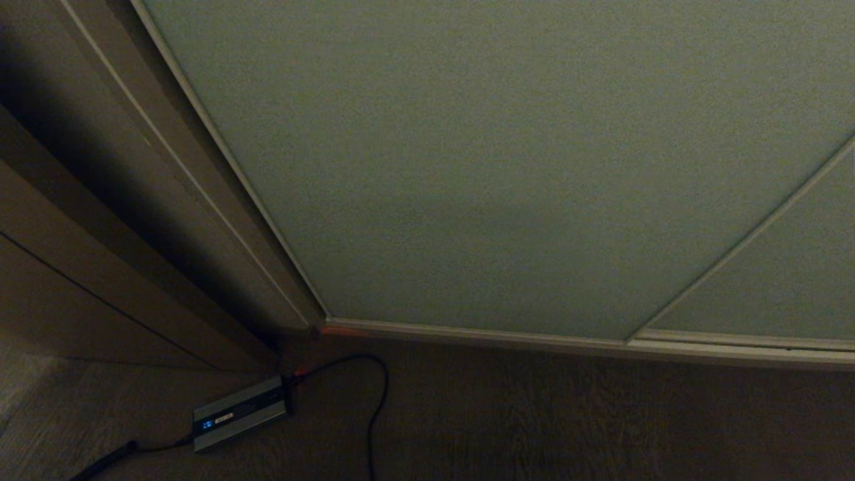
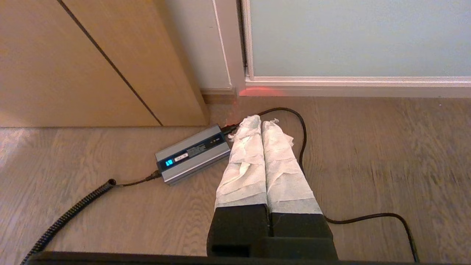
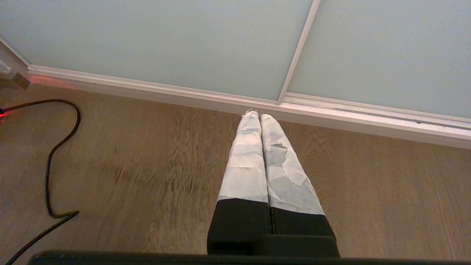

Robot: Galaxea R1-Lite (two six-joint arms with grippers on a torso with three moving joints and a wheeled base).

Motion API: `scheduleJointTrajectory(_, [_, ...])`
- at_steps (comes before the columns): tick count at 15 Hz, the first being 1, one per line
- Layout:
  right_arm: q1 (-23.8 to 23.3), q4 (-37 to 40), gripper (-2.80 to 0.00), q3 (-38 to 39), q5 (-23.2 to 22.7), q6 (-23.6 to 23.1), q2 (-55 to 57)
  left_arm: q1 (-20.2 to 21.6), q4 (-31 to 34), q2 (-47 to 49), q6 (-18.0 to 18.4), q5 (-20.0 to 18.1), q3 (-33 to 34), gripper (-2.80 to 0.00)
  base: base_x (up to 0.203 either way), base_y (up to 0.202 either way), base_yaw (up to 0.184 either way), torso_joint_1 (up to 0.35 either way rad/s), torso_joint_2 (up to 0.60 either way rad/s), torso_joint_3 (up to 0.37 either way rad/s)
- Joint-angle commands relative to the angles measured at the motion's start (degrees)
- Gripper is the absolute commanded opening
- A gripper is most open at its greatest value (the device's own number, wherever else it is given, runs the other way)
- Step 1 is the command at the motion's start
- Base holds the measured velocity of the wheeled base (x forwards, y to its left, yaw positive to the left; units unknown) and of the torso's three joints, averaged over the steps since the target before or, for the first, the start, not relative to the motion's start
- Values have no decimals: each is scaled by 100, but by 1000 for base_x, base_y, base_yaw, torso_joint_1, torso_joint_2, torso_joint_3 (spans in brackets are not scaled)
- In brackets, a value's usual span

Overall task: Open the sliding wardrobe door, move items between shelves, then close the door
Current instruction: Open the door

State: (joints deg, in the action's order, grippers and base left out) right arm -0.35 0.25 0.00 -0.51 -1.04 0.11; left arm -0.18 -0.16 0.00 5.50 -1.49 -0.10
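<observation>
The sliding wardrobe door (image 1: 507, 167) is a large grey-green panel in a slim pale frame, standing closed and filling most of the head view; it also shows as the sliding wardrobe door (image 2: 353, 36) and the sliding wardrobe door (image 3: 165, 40). Neither arm appears in the head view. My left gripper (image 2: 262, 120) hangs low over the floor, its white-wrapped fingers pressed together and empty. My right gripper (image 3: 256, 115) is likewise shut on nothing, its tips pointing at the foot of the door frame. The items and the shelves are hidden behind the door.
A grey power box (image 2: 191, 152) with a blue display lies on the wood floor beside the left gripper; black cables (image 2: 301, 132) loop around it. A brown wood-grain side panel (image 1: 80, 220) stands at the left. A second door panel (image 1: 781, 280) overlaps at the right.
</observation>
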Motion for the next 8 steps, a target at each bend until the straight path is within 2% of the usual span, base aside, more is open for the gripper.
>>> scheduleJointTrajectory(1, [0, 2, -280, 25, -2, -2, 7, 1, -2, 9, 4, -1, 1, -280, 0, 0, 0, 0, 0, 0])
scheduleJointTrajectory(8, [0, 2, -280, 23, -2, -2, 7, 1, -2, 9, 4, -1, 1, -280, 0, 0, 0, 0, 0, 0])
